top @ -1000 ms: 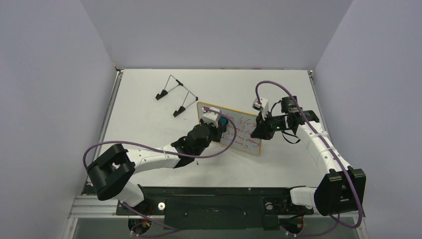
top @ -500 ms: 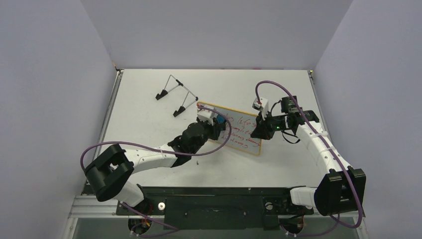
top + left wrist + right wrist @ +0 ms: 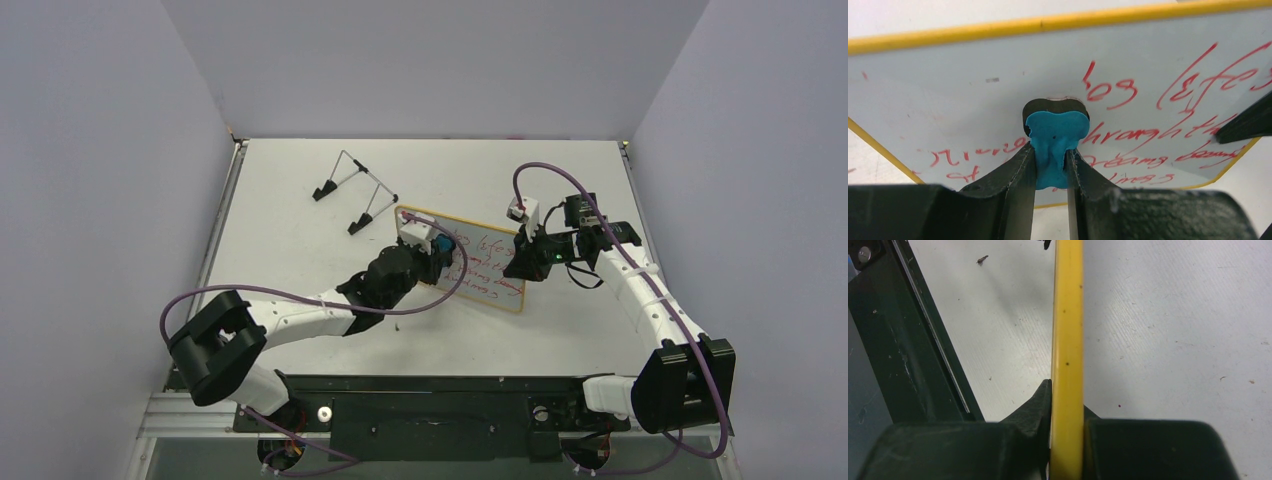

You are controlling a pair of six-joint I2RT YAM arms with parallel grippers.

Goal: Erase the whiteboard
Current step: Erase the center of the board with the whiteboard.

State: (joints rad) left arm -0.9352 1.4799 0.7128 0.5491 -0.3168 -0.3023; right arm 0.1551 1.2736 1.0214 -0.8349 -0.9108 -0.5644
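The whiteboard (image 3: 490, 268) sits near the middle of the surface (image 3: 290, 250), between the two arms, its yellow-rimmed face turned up toward the top camera; whether its lower edge touches the surface I cannot tell. Red handwriting covers its right and lower parts, while the upper left area (image 3: 948, 75) is mostly blank with faint red specks. The right pincer (image 3: 522, 262) is clenched on the board's right edge, and the wrist view shows the yellow rim (image 3: 1068, 315) squeezed between its two black fingers (image 3: 1066, 405). The left pincer (image 3: 437, 247) grasps a blue eraser (image 3: 1054, 137), its fingers (image 3: 1050, 160) pinching the soft block, whose black face presses against the board just left of the writing. A wire stand (image 3: 352, 190) with black feet stands apart at the far left of the surface.
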